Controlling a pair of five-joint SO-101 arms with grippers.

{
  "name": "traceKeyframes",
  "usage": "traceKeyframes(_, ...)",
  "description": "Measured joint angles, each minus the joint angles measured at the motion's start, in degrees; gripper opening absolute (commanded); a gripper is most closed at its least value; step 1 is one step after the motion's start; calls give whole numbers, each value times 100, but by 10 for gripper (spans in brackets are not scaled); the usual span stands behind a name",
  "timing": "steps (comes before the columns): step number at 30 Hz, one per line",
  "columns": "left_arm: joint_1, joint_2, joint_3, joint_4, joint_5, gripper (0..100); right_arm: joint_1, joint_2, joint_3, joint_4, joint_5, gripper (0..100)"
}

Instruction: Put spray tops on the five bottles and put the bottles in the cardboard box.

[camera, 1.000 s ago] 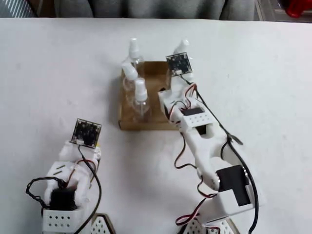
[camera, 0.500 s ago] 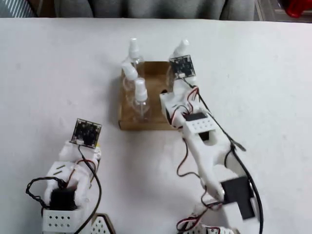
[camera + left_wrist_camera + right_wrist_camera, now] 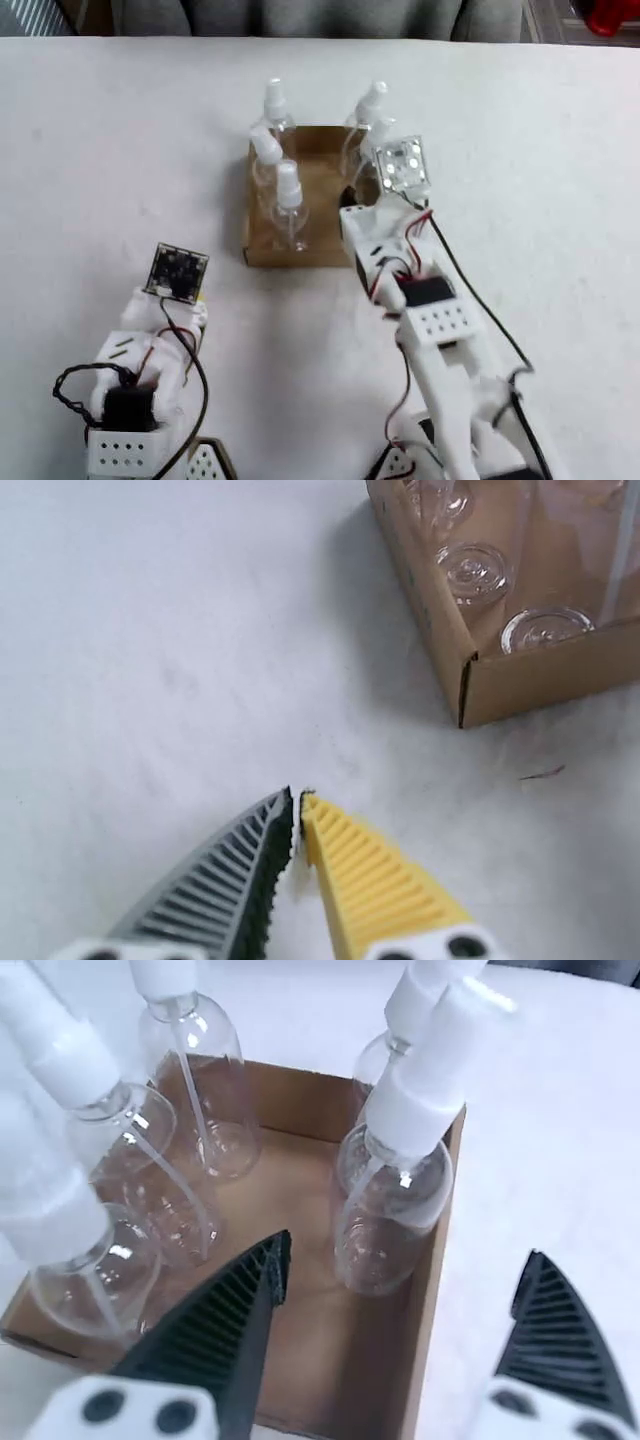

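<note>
Bottles point(image 3: 390, 1210) upright in cardboard box point(image 3: 330, 1350), spray tops point(image 3: 420, 1100) uppermost

A white counter point(image 3: 120, 150) with a faintly mottled, cloth-like surface spreads across the high view. Beyond its far edge runs grey upholstered furniture point(image 3: 300, 18). At the far right corner sits a red object point(image 3: 612, 15), partly cut off, beside something clear and boxy point(image 3: 560, 20). At the far left corner is a striped blue-grey surface point(image 3: 35, 15). A thin reddish fleck point(image 3: 545, 773) lies on the counter.
</note>
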Motion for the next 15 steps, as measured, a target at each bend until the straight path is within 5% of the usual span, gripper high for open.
traceKeyframes(15, -9, 0, 0, -9, 0, 20, -598, -3912, 9, 3640, -9, 294)
